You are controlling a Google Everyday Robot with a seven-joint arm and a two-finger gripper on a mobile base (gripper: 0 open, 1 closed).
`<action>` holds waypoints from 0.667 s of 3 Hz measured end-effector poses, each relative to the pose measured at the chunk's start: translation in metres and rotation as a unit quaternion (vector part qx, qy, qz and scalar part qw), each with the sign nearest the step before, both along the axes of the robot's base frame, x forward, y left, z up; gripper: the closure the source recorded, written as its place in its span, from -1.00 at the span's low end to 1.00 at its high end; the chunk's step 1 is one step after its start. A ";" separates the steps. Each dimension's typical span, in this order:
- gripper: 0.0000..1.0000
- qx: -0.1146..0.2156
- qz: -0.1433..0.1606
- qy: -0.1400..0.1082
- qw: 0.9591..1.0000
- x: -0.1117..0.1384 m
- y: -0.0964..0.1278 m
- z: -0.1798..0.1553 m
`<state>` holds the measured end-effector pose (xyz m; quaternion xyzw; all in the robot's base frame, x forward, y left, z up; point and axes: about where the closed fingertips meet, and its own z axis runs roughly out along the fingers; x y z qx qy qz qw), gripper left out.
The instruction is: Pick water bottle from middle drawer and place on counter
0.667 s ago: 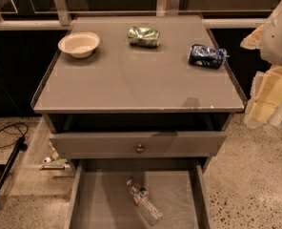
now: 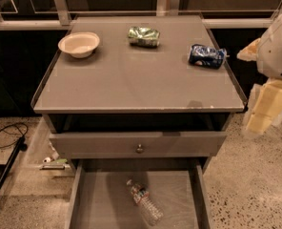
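The water bottle [image 2: 144, 202] lies on its side on the floor of the open middle drawer [image 2: 98, 199], cap toward the back left. The grey counter [image 2: 131, 75] spans the middle of the view above it. The robot arm and gripper [image 2: 267, 106] hang at the far right, beside the counter's right edge, well away from the bottle and holding nothing that I can see.
On the counter stand a white bowl [image 2: 79, 44] at back left, a green foil bag [image 2: 143, 36] at back centre and a blue can [image 2: 206, 56] at right. The top drawer front with its knob [image 2: 139, 148] sits slightly out. A cable and stand [image 2: 7, 161] lie on the floor at left.
The view has not shifted. The arm at the right sits a little lower and farther left. The bottle has not moved.
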<state>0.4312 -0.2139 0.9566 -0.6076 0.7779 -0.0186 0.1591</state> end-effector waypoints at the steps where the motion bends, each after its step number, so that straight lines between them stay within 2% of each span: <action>1: -1.00 0.026 0.007 0.012 1.000 -0.014 -0.001 -0.038; 2: -1.00 0.055 0.001 0.017 0.998 -0.027 -0.010 -0.083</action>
